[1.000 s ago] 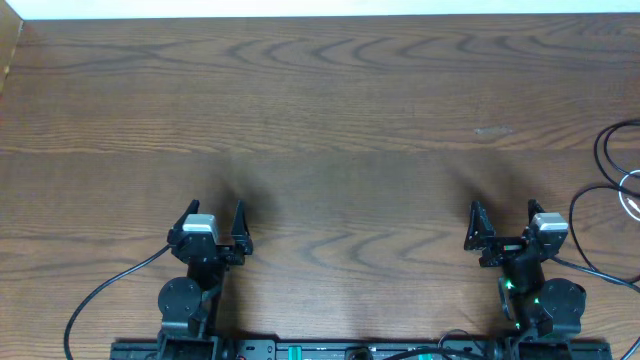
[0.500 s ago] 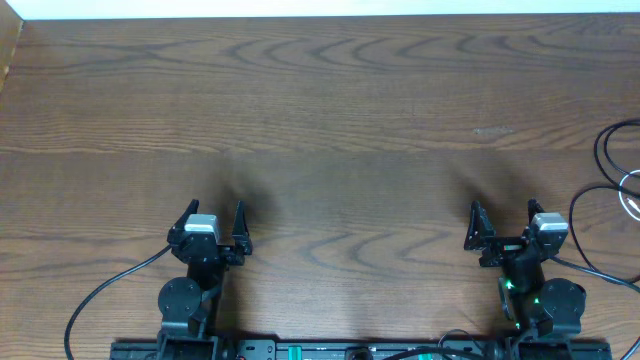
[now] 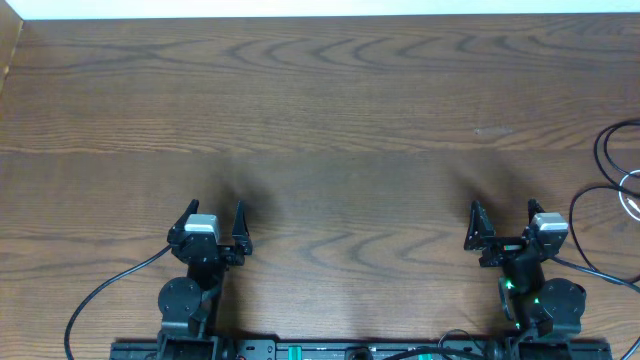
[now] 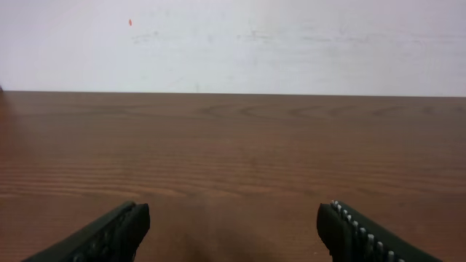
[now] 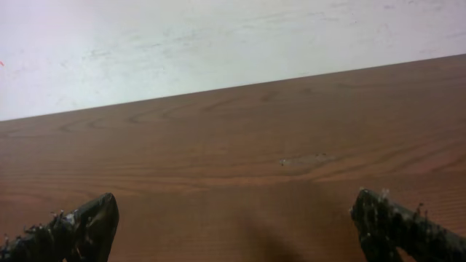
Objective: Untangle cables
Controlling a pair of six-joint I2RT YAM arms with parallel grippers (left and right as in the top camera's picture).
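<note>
At the right edge of the overhead view lie thin black cables (image 3: 600, 150) in loose loops, with a short piece of a white one (image 3: 631, 200) beside them; the frame cuts most of them off. My left gripper (image 3: 214, 207) is held well above the table at the near left, open, with nothing between its fingers (image 4: 124, 225). My right gripper (image 3: 504, 207) is held up at the near right, open and empty too, about a hand's width left of the cable loops. Neither wrist view shows any cable, only bare wood ahead of the left gripper (image 4: 233, 215) and the right gripper (image 5: 233, 207).
The brown wooden table (image 3: 330, 120) runs back to a white wall (image 4: 233, 44). A thicker black lead (image 3: 100, 295) trails from the left wrist camera, and another (image 3: 600, 272) from the right arm. A faint pale scuff (image 3: 492, 130) marks the wood at the right.
</note>
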